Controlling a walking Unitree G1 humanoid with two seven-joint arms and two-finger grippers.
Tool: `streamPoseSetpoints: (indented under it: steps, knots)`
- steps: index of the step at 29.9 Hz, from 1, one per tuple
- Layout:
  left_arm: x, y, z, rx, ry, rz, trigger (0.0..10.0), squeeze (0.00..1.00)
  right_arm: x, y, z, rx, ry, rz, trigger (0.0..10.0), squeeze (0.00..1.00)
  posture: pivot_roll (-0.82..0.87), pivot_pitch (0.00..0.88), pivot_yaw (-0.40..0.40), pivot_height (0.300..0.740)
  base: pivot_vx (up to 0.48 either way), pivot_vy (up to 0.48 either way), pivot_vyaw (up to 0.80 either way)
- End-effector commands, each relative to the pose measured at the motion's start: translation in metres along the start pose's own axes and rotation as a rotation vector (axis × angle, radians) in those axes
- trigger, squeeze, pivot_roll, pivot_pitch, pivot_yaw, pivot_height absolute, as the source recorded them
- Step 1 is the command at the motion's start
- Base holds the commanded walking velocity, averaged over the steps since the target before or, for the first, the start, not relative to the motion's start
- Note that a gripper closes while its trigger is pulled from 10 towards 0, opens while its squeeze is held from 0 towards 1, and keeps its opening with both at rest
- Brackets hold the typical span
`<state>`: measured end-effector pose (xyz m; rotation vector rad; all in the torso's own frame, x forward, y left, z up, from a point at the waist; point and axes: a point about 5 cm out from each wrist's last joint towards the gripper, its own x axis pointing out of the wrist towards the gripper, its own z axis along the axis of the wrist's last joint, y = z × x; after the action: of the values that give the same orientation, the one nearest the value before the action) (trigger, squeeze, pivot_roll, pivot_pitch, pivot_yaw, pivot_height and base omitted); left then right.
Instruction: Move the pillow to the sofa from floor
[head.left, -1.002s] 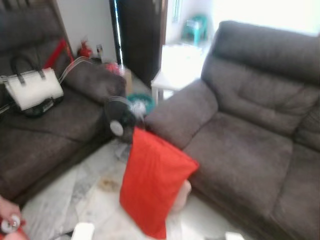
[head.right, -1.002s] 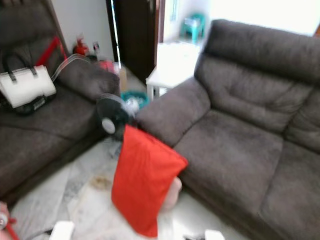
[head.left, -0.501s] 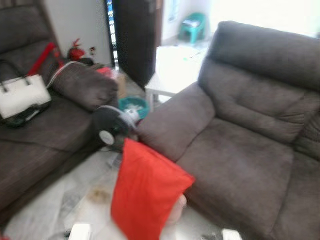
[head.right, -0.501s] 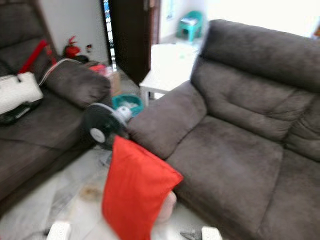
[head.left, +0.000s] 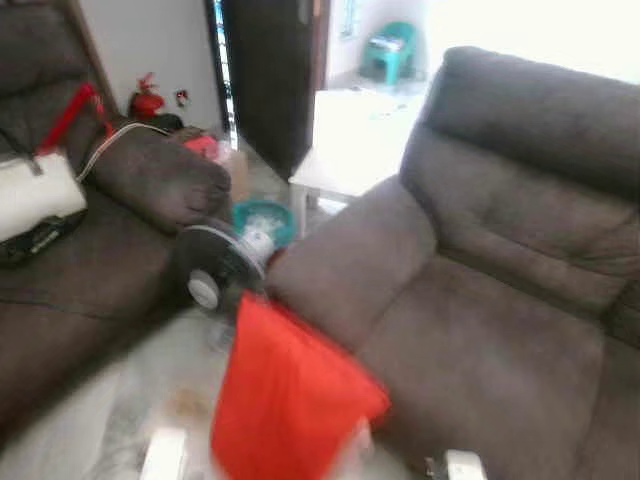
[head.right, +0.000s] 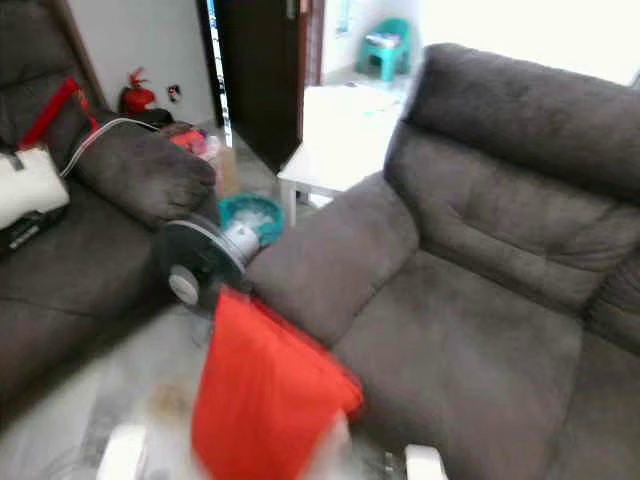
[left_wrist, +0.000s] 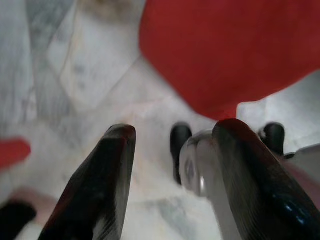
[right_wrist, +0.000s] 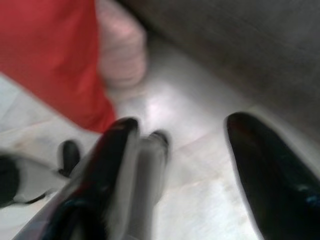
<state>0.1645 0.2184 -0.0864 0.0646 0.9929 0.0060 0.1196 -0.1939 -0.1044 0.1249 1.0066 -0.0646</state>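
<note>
Left wrist view has the left hand (left_wrist: 172, 165) spread and empty over pale marble floor (left_wrist: 60, 90), right hand (right_wrist: 180, 150) likewise, flanking the bright red fabric pillow (head.left: 290, 400) propped against the grey-brown upholstered sofa (head.left: 480, 330).

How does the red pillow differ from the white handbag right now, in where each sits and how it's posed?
The red pillow stands on edge on the marble floor, leaning against the front of the right sofa; the white handbag rests up on the left sofa's seat. The pillow is plain bright red, while the handbag is white with a dark base. The pillow lies close ahead of both open pincers; the handbag sits farther off to the left.
</note>
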Motion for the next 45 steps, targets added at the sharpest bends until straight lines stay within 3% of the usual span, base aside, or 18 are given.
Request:
streamPoseSetpoints:
  steps: [1, 12, 21, 34, 35, 37, 45]
  knots:
    - [-0.005, 0.011, -0.015, 0.015, 0.051, 0.026, 10.0, 0.0, 0.003, 0.012, 0.004, 0.0, -0.012, 0.032, 10.0, 0.0, 0.1, 0.0, -0.05, 0.74, 0.0, 0.0, 0.8]
    - [-0.004, 0.011, -0.015, 0.014, 0.051, 0.026, 10.0, 0.0, 0.003, 0.012, 0.004, 0.0, -0.01, 0.036, 10.0, 0.0, 0.1, 0.0, -0.053, 0.74, 0.0, 0.0, 0.79]
    - [-0.004, 0.012, -0.012, 0.018, 0.038, 0.034, 10.0, 0.0, 0.003, 0.013, 0.006, 0.037, -0.023, 0.031, 10.0, 0.0, 0.09, 0.0, -0.042, 0.74, 0.0, 0.0, 0.04]
    - [-0.005, 0.018, 0.009, 0.014, -0.153, 0.126, 10.0, 0.0, 0.004, 0.014, 0.022, 0.072, -0.163, -0.024, 10.0, 0.0, 0.11, 0.0, -0.039, 0.74, 0.0, 0.0, 0.0]
    - [-0.003, 0.013, 0.035, 0.022, -0.263, 0.129, 10.0, 0.0, 0.004, 0.014, 0.024, 0.065, -0.174, -0.022, 10.0, 0.0, 0.11, 0.0, -0.041, 0.74, 0.0, 0.0, 0.0]
    - [-0.001, 0.009, 0.054, 0.023, -0.326, 0.131, 10.0, 0.0, 0.004, 0.014, 0.025, 0.06, -0.178, -0.019, 10.0, 0.0, 0.11, 0.0, -0.044, 0.74, 0.0, 0.0, 0.0]
    - [-0.001, 0.008, 0.048, 0.011, -0.298, 0.131, 10.0, 0.0, 0.005, 0.017, 0.026, 0.053, -0.181, 0.023, 10.0, 0.0, 0.13, 0.0, -0.055, 0.74, 0.0, 0.0, 0.0]
